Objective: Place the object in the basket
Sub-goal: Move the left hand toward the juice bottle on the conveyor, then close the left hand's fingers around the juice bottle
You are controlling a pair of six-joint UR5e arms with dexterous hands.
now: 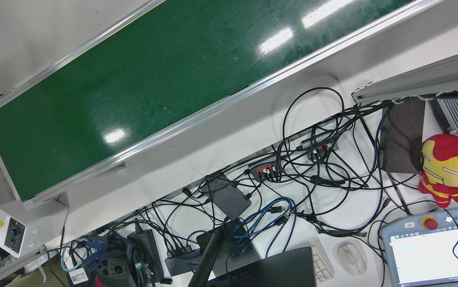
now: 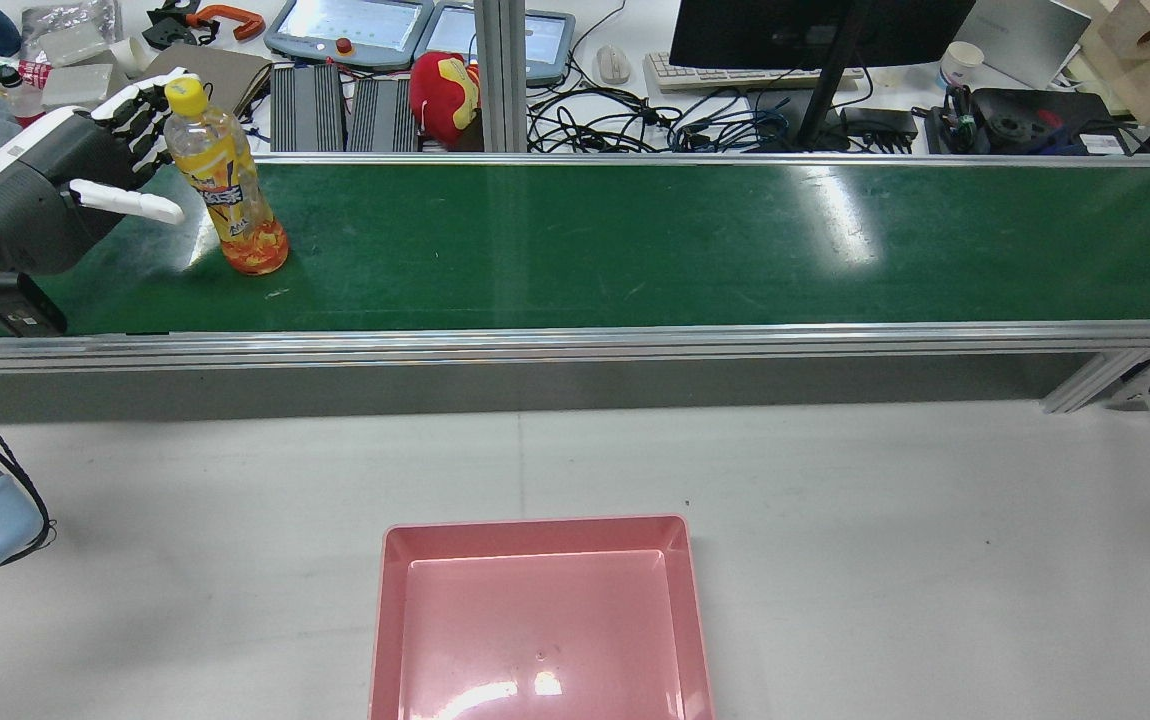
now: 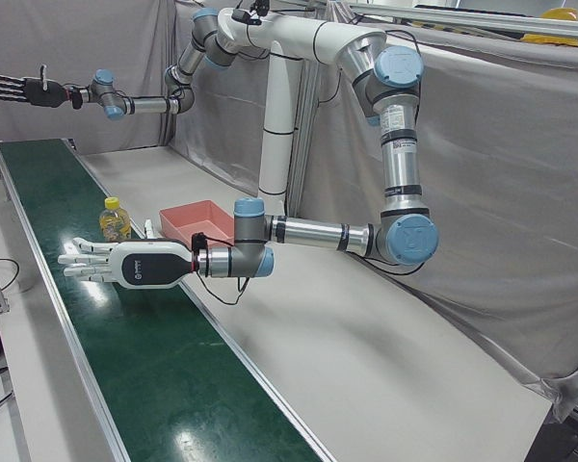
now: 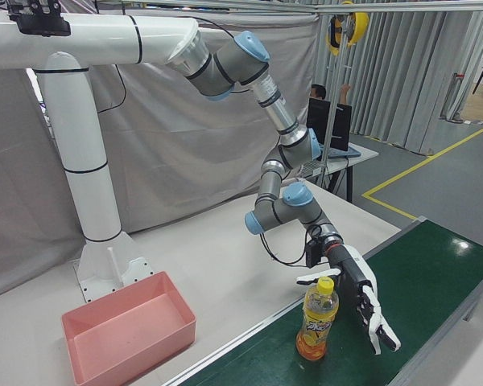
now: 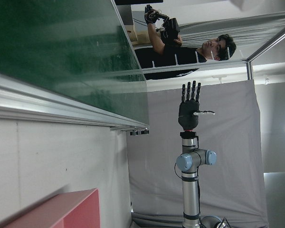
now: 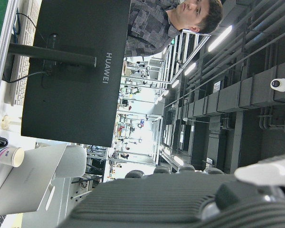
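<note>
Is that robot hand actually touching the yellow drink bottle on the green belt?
Cannot tell. In the rear view the left hand has its fingers spread around the bottle, overlapping it; no view shows contact or a gap plainly.

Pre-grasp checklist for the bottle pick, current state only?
1. Bottle upright on green belt: ok.
2. Left hand open beside the bottle, fingers spread: ok.
3. Fingers wrapped round the bottle: not ok, no grasp yet.
4. Pink basket empty on the table: ok.
5. Right hand raised far off, open: ok.
6. Belt stopped: cannot tell.
</note>
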